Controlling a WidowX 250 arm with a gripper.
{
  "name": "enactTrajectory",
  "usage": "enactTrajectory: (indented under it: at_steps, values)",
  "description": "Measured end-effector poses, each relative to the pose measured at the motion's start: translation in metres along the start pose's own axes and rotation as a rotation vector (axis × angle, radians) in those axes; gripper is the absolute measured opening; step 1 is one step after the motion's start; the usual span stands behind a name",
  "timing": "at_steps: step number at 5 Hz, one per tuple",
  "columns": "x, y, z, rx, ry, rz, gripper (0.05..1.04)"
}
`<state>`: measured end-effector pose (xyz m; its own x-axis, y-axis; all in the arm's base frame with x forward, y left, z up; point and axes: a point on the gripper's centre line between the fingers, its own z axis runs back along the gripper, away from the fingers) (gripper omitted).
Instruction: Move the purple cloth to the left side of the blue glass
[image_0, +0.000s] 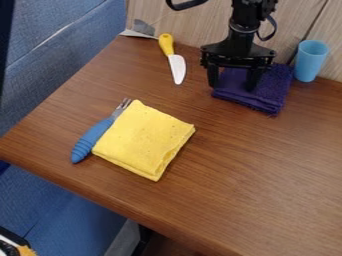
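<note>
Yellow cloth (143, 140), fork (97, 132), knife (175, 62).

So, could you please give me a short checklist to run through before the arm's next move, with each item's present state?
1. Hand positioned over the purple cloth: ok.
2. Hand's fingers spread apart: ok.
3. Fingertips touching the purple cloth: cannot tell.
4. Blue glass standing upright: ok.
5. Purple cloth to the left of the blue glass, as the camera sees it: ok.
6. Yellow-handled knife and yellow cloth apart from the purple cloth: ok.
</note>
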<state>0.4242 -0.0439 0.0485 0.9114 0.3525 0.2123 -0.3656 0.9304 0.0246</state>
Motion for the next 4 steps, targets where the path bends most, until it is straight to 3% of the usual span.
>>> enactTrajectory:
  at_steps: [1, 3, 4]
  values:
    - [0.009, 0.003, 0.02, -0.022, -0.017, 0.051, 1.0]
    - [0.025, 0.012, 0.069, -0.078, -0.121, 0.124, 1.0]
    - [0.027, 0.016, 0.071, -0.078, -0.125, 0.132, 1.0]
